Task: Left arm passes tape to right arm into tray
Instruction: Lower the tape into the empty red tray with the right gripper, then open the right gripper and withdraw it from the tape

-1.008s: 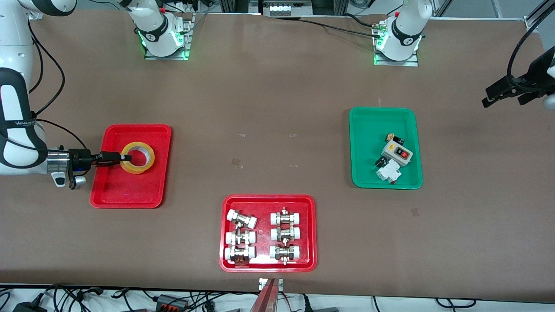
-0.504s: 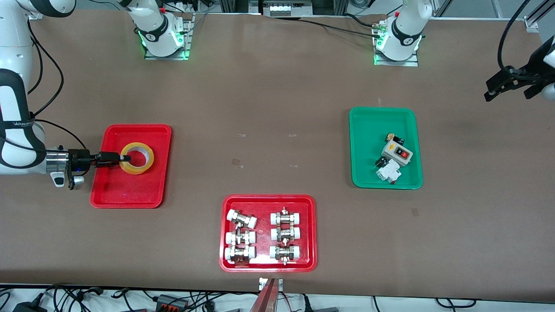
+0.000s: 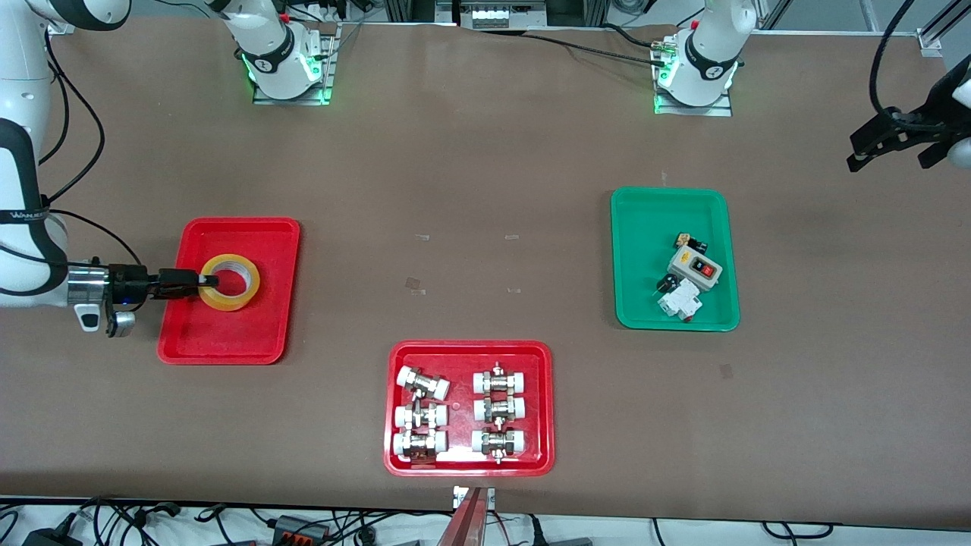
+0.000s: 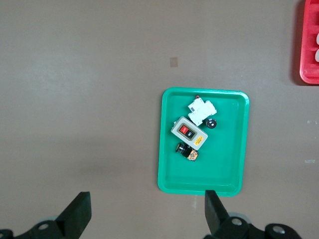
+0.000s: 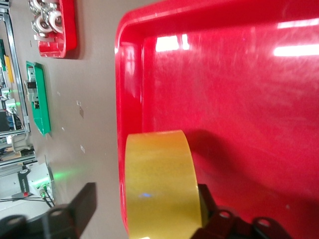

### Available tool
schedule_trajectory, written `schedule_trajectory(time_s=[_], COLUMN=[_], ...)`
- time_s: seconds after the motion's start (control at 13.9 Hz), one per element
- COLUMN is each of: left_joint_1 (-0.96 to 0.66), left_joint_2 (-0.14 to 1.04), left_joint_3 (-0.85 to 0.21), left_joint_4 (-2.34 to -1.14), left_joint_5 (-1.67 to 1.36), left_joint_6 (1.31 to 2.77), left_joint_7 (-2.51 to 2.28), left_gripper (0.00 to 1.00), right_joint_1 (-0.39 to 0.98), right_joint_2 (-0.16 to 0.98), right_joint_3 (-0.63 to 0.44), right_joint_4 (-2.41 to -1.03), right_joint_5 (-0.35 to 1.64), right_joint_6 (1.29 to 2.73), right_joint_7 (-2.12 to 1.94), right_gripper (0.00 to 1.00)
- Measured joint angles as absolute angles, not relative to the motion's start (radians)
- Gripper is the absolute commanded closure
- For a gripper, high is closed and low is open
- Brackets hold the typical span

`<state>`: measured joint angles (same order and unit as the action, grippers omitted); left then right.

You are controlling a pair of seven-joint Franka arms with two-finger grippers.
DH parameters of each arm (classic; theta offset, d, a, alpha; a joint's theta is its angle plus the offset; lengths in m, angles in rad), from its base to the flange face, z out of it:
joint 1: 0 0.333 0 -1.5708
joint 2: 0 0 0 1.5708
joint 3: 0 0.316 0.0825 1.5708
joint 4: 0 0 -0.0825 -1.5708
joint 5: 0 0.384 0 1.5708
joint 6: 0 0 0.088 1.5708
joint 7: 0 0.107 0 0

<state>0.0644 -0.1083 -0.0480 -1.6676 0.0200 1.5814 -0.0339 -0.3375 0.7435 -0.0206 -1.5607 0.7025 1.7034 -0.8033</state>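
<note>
The right gripper (image 3: 199,281) pinches the tape (image 3: 230,282) (over the tray (image 3: 227,341)).

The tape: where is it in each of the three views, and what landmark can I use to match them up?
Front view: the tape lies flat over the plain red tray, held by the right gripper.
Left wrist view: not in it.
Right wrist view: the tape fills the lower middle, edge-on over the red tray.
Shared landmark: the green tray, seen in all three views.
</note>
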Motion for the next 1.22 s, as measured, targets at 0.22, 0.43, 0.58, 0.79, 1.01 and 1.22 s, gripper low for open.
schedule_trajectory(time_s=[0.22,0.43,0.58,0.79,1.01,1.22], left_joint_1=[0.065,0.067,0.067,0.067,0.068,0.068], left_joint_2=[-0.106,-0.106,-0.105,-0.105,-0.099,-0.063], left_joint_3=[-0.049,-0.048,-0.048,-0.048,-0.048,-0.048], left_joint_4=[-1.666,-1.665,-1.665,-1.665,-1.649,-1.584], left_joint_5=[0.020,0.020,0.020,0.020,0.020,0.020], left_joint_6=[1.581,1.579,1.578,1.578,1.575,1.528], left_joint_7=[-0.034,-0.034,-0.034,-0.034,-0.034,-0.034], left_gripper=[0.00,0.00,0.00,0.00,0.00,0.00], right_joint_1=[-0.339,-0.338,-0.335,-0.305,-0.242,-0.193], right_joint_2=[0.743,0.743,0.740,0.713,0.641,0.589], right_joint_3=[-0.021,-0.014,-0.007,0.000,0.000,0.001], right_joint_4=[-1.540,-1.534,-1.526,-1.508,-1.478,-1.407], right_joint_5=[0.683,0.606,0.547,0.482,0.391,0.303], right_joint_6=[1.707,1.776,1.804,1.823,1.830,1.824], right_joint_7=[-0.806,-0.815,-0.818,-0.821,-0.784,-0.650], right_gripper=[0.00,0.00,0.00,0.00,0.00,0.00])
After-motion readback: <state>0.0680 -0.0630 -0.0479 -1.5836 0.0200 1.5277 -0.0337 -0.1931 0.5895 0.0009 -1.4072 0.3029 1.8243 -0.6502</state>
